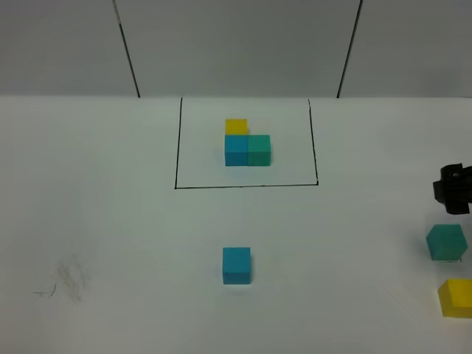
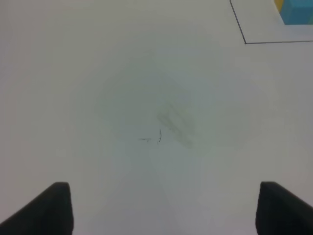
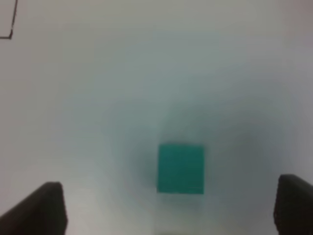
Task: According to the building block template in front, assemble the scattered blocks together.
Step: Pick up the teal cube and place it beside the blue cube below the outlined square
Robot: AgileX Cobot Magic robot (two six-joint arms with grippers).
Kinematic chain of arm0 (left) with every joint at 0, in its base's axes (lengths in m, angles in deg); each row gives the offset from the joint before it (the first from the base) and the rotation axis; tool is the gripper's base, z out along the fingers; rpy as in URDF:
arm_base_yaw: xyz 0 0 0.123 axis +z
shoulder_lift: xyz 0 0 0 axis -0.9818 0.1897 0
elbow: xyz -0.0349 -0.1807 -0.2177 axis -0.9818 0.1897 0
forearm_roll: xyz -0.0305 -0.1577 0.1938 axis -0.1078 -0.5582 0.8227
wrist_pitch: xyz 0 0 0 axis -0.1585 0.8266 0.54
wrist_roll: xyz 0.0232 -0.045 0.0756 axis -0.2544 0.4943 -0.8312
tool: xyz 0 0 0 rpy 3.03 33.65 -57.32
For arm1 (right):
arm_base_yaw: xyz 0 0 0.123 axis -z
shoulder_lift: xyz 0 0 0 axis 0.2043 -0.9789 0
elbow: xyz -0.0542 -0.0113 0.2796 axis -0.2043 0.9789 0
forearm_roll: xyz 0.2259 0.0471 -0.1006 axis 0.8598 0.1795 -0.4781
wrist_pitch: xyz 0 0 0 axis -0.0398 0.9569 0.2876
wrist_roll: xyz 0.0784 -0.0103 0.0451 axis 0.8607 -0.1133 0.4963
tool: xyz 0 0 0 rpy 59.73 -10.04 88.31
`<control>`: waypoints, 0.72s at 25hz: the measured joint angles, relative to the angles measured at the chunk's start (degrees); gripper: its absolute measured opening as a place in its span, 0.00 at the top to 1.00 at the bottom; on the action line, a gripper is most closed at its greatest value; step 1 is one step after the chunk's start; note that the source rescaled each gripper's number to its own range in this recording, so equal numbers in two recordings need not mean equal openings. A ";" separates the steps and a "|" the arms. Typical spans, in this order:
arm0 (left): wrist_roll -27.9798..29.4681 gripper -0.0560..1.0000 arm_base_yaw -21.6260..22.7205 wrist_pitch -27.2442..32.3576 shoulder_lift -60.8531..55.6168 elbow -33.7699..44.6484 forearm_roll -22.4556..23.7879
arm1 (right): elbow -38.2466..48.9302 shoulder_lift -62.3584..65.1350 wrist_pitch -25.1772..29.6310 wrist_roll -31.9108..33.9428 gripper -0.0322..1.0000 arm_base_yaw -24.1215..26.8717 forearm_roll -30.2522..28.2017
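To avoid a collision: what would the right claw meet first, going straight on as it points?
Probably the teal-green cube, lying ahead of the open right claw; depth is unclear.

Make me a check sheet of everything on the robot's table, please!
Surface: white table, faint scuff front left.
Job's things: template inside a black rectangle; blue cube front middle; teal cube and yellow cube at the right edge, apart.
Clutter: nothing seen.
Grippers: left gripper open over bare table; right gripper open, fingers short of the teal cube, not touching it.
Cables: nothing seen.
Surroundings: grey wall with dark seams.
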 joint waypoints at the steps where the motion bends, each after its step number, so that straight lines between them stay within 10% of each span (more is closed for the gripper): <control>1: 0.00 0.21 0.00 0.00 0.00 0.00 0.00 | -0.36 -1.24 -0.05 0.00 0.19 0.19 -0.11; 18: 0.00 0.21 0.00 0.00 0.00 0.00 0.00 | -0.82 -19.01 -6.22 -1.36 0.19 2.24 -0.11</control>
